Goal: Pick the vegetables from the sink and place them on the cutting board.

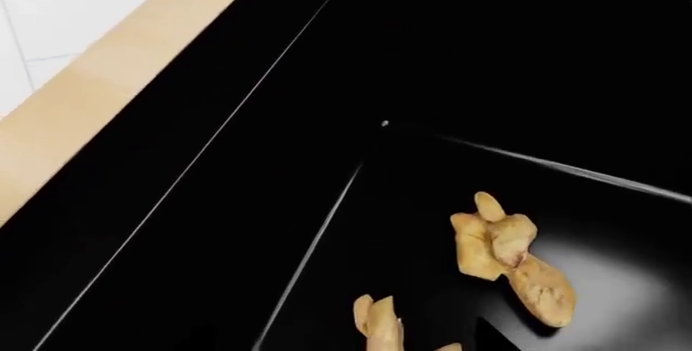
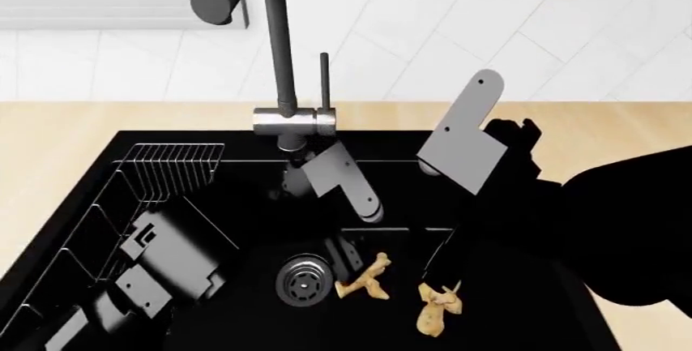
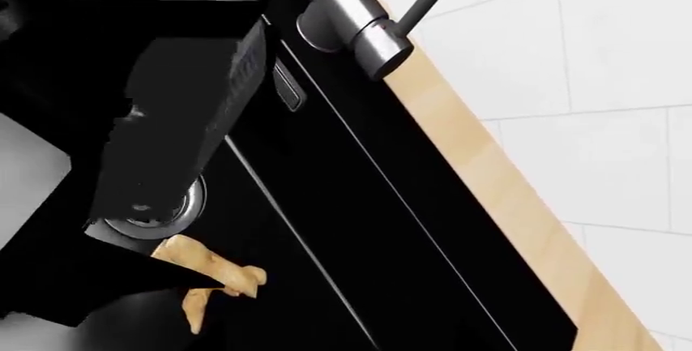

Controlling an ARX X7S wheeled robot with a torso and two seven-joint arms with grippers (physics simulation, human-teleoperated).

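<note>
Two vegetables (image 2: 365, 278) (image 2: 438, 308) on sink (image 2: 519, 318) floor, right end effector (image 2: 438, 274) just at 12 o'clock of right one, grip state unclear.

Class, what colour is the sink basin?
Matte black; the sink shows best in the head view.

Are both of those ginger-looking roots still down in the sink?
Yes. In the head view, both roots lie on the floor of the black sink, beside the round steel drain.
</note>
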